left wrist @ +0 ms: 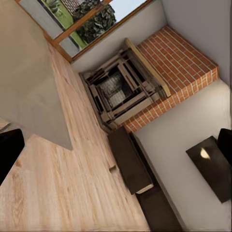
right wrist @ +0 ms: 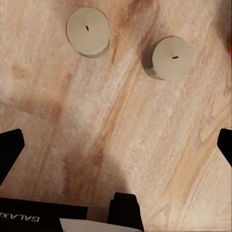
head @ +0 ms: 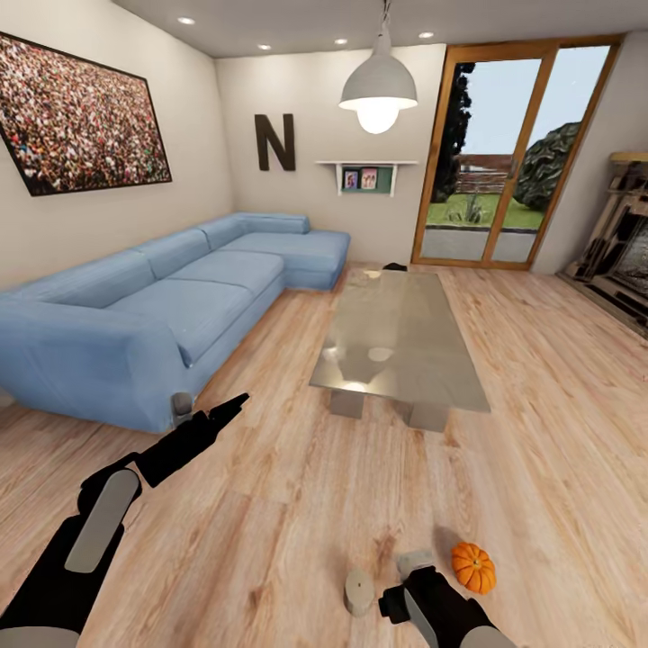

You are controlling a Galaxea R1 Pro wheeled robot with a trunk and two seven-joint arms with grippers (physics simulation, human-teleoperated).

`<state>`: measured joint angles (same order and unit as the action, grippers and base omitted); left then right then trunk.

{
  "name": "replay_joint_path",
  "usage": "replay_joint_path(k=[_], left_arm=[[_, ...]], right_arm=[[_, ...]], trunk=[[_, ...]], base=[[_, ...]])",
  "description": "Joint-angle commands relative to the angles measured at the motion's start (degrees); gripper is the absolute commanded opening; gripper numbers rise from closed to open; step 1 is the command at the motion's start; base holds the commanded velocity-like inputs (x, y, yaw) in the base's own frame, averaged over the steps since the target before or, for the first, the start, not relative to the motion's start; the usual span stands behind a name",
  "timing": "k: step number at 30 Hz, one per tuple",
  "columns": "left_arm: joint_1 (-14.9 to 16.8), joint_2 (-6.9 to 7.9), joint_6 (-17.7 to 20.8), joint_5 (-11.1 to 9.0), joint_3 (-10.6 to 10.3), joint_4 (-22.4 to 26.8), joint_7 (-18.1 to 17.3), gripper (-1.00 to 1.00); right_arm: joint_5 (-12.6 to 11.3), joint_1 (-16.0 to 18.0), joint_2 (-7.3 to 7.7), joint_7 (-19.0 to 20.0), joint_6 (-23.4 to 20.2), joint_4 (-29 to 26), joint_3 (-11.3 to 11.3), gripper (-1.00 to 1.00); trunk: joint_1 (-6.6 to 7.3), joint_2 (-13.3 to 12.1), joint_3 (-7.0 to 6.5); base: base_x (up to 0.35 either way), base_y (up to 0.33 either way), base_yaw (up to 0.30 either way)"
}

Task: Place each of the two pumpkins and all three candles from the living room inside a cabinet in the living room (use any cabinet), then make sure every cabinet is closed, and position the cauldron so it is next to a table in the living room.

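Two grey candles (right wrist: 88, 31) (right wrist: 173, 58) stand on the wood floor under my right gripper (right wrist: 116, 147), which hangs open above them with nothing between its fingers. In the head view the candles (head: 359, 591) (head: 412, 562) sit beside my right arm (head: 436, 607), and an orange pumpkin (head: 473, 567) lies just to their right. My left gripper (head: 232, 404) is open and empty, held out near the sofa corner. The glass-topped table (head: 396, 342) is ahead. A small dark shape, maybe the cauldron (head: 394, 266), lies beyond it. The dark-brown cabinet (left wrist: 128, 159) runs along the wall by the fireplace.
A blue corner sofa (head: 180, 306) fills the left side, with a small grey stub (head: 182, 405) of my left arm in front of its corner. A brick fireplace (left wrist: 159, 72) stands at the right wall. Glass doors (head: 504, 153) close off the far end. Open floor lies between me and the table.
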<state>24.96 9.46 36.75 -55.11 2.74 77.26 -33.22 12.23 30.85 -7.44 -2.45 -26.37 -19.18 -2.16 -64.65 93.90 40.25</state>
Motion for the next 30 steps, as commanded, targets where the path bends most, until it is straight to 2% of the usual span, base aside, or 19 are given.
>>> replay_joint_path(k=[1, 4, 6, 20, 24, 30], left_arm=[[0.00, -0.03, 0.02, 0.00, -0.14, 0.00, 0.00, 1.00], [0.00, -0.05, 0.01, 0.00, -0.23, -0.05, 0.00, 1.00], [0.00, -0.06, -0.01, 0.00, -0.21, -0.08, 0.00, 1.00], [-0.05, -0.02, -0.01, 0.00, -0.20, -0.09, 0.00, 1.00], [-0.11, 0.02, -0.01, 0.00, -0.19, -0.09, 0.00, 1.00], [-0.17, 0.03, -0.01, -0.27, -0.19, -0.09, 0.00, 1.00]], right_arm=[[-1.44, 0.00, -0.01, -0.09, 0.00, 0.03, -0.92, 1.00], [-3.90, 0.00, 0.00, -0.16, -0.04, 0.08, -3.45, 1.00], [-4.66, 0.00, 0.04, -0.18, -0.02, 0.01, -4.46, 1.00], [-5.10, 0.00, -0.10, -0.18, 0.00, 0.01, -5.97, 1.00], [-5.11, 0.00, -0.23, -0.18, 0.00, 0.02, -6.24, 1.00], [-5.18, 0.00, -0.11, -0.10, 0.01, 0.02, -6.28, 1.00]], trunk=[[0.00, 0.00, -0.06], [0.00, 0.00, -0.23], [0.00, 0.00, -0.34], [0.00, 0.00, -0.95], [0.00, 0.00, -0.97], [0.00, 0.00, -0.97]], base=[[0.000, 0.000, -0.244], [0.000, 0.000, -0.246], [0.049, 0.000, -0.248], [0.282, 0.000, -0.219], [0.095, 0.000, -0.099], [0.003, 0.000, -0.277]])
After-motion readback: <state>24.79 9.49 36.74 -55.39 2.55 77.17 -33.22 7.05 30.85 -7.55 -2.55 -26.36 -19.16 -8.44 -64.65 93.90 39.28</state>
